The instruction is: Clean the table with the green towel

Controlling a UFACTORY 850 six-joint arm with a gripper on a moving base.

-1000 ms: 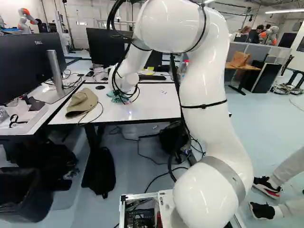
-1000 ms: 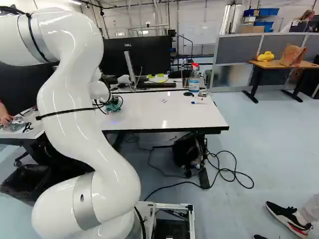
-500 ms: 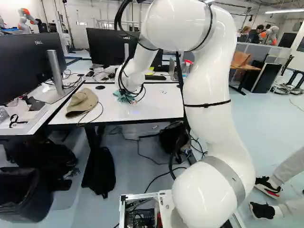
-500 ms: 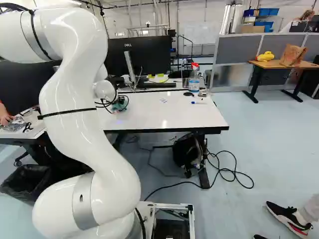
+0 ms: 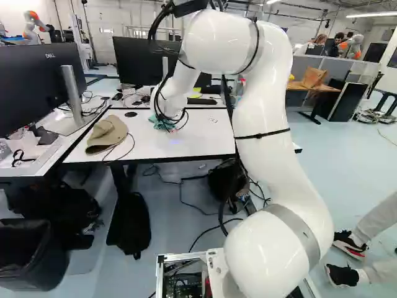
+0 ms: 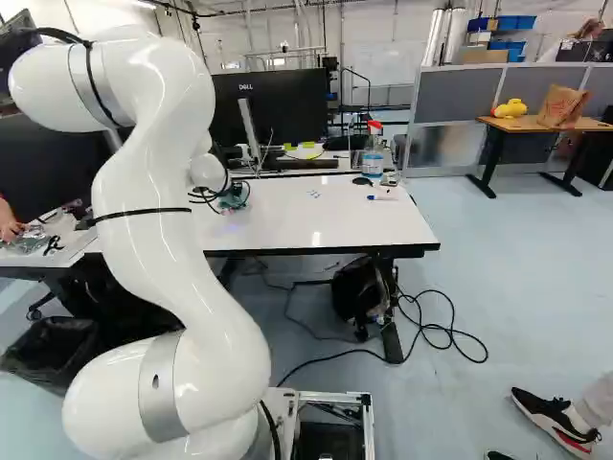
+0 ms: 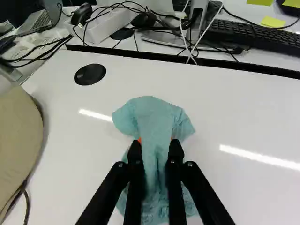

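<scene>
1. The gripper (image 6: 229, 195) is mostly hidden among cables in both base views; the wrist view shows it clearly.
2. Its two fingers are closed in on the green towel (image 7: 154, 117), grasping a bunched fold from both sides. Only slivers of the orange pads (image 7: 139, 139) show; the cloth and fingers cover the rest.
3. The towel is at the left part of the white table (image 6: 354, 225), right of the tan hat (image 5: 107, 133) and nearer than the black disc (image 7: 90, 74). Its lower folds are partly covered by the fingers.
4. The hat is cut off in the wrist view. The spray bottle (image 6: 372, 158), at the table's far right, is mostly behind the arm (image 5: 267, 143) in the left base view.
5. Small marks (image 6: 314, 194) right of the towel are too small to make out.
6. Against one second ago, the towel has shifted right and slightly farther over the table, moving with the gripper.
7. Against half a second ago, the arm's upper bend leans farther forward; the base has stayed put.
</scene>
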